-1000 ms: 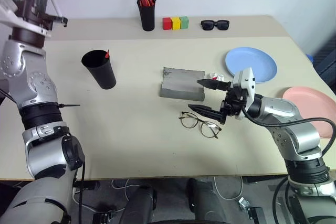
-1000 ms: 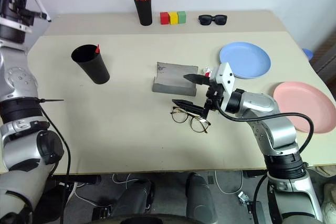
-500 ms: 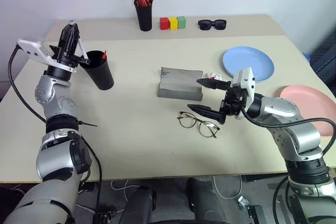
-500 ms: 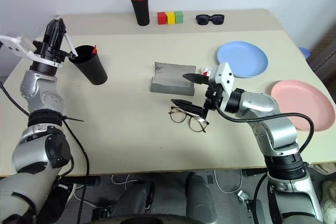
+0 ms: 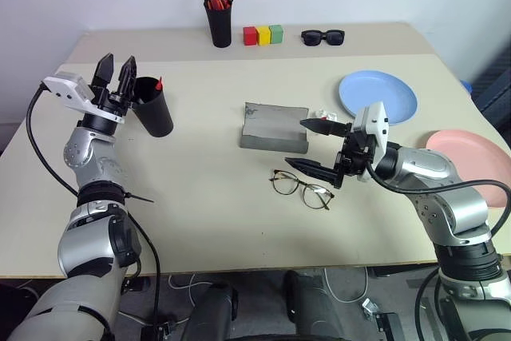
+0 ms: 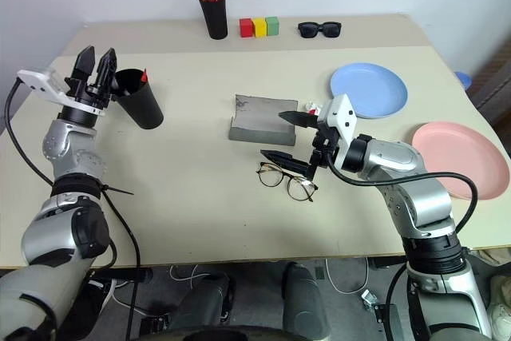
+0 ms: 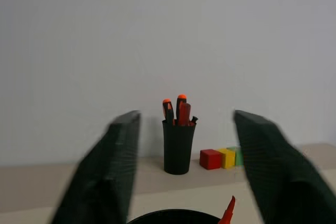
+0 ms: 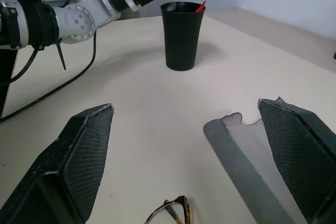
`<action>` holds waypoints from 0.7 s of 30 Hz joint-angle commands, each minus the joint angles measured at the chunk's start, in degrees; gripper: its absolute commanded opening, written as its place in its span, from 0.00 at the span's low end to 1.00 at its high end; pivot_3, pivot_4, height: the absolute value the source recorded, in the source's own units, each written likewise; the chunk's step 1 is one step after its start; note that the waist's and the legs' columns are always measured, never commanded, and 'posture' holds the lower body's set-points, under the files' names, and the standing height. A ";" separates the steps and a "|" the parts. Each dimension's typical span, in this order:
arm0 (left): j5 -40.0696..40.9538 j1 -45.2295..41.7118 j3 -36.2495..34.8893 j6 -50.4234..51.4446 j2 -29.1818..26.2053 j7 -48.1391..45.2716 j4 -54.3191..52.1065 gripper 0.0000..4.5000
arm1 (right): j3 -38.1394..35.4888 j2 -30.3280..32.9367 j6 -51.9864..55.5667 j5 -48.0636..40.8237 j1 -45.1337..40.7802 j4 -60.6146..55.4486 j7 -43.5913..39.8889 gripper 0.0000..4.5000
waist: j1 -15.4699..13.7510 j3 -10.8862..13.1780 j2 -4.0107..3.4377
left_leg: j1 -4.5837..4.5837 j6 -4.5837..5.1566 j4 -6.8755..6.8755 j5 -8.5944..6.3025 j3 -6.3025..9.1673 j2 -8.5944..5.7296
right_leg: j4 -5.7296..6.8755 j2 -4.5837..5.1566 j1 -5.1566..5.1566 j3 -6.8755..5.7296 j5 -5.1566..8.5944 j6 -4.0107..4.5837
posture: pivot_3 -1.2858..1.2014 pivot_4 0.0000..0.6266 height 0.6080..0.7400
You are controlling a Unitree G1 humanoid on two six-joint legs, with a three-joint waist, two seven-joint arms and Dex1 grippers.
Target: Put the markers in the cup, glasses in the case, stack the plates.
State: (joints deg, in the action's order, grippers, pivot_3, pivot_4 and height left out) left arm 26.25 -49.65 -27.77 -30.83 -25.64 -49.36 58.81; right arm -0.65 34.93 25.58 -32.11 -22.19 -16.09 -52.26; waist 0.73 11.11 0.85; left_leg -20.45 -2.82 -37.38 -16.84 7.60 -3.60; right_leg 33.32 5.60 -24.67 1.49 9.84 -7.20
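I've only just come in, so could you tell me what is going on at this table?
A humanoid robot is tidying the table. Its left hand is open beside the rim of the black cup, where a red marker tip pokes out. Its right hand is open and empty above the wire-framed glasses, which lie on the table in front of the grey case. The blue plate and pink plate lie apart, not yet stacked.

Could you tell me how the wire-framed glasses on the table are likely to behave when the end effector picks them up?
The glasses look thin-framed, so they are probably light and easily bent. They lie flat on the table, so a pinch may skid them along rather than lift them. The round lenses could likely scratch or slip between hard fingers.
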 commanded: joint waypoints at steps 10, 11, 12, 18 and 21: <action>4.34 -0.68 13.59 28.54 3.30 -8.32 -27.53 0.99 | -2.18 0.94 -1.33 0.50 -0.87 0.21 -0.41 1.00 | -0.23 0.01 0.02 | -0.10 0.01 -0.10 0.00 0.06 -0.02 | -0.01 0.00 0.04 -0.01 -0.03 -0.05 | 0.52 0.24 1.00; 4.35 -1.50 16.95 33.42 3.31 -11.32 -29.82 0.99 | -3.24 2.03 -1.77 1.05 -0.74 1.99 -0.83 1.00 | -0.10 0.01 0.02 | -0.07 0.01 -0.10 -0.01 0.06 -0.02 | -0.01 0.00 0.04 0.00 -0.03 -0.05 | 0.52 0.24 1.00; 3.83 -2.27 20.01 37.30 3.17 -13.95 -31.29 0.99 | -4.13 3.12 -2.67 2.08 -0.83 4.23 -1.14 1.00 | -0.09 0.01 0.02 | -0.05 0.02 -0.09 -0.01 0.05 -0.02 | -0.01 0.00 0.05 0.00 -0.03 -0.05 | 0.52 0.24 1.00; -4.34 -6.94 32.26 43.61 3.09 -22.88 -24.93 0.99 | -6.03 5.86 -5.22 3.46 -0.19 8.06 -2.62 1.00 | 0.72 0.01 -0.03 | 0.09 0.05 0.06 -0.02 -0.02 0.02 | 0.00 -0.07 0.07 0.00 -0.01 -0.04 | 0.52 0.24 1.00; -13.50 -9.47 38.58 35.23 5.13 -22.48 -15.85 0.99 | -6.03 5.21 -5.50 3.72 1.20 6.34 -1.64 1.00 | 0.60 0.00 -0.03 | 0.11 0.05 0.08 -0.02 -0.02 0.09 | 0.00 -0.14 0.07 0.00 -0.01 -0.03 | 0.52 0.24 1.00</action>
State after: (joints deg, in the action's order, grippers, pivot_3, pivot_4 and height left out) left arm 17.06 -57.92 8.75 9.10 -20.77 -71.54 40.01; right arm -5.60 40.51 21.00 -28.27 -21.03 -7.18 -54.27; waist 1.33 11.12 0.82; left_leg -20.36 -2.77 -37.31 -16.86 7.57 -3.52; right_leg 33.31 5.47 -24.61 1.50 9.82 -7.23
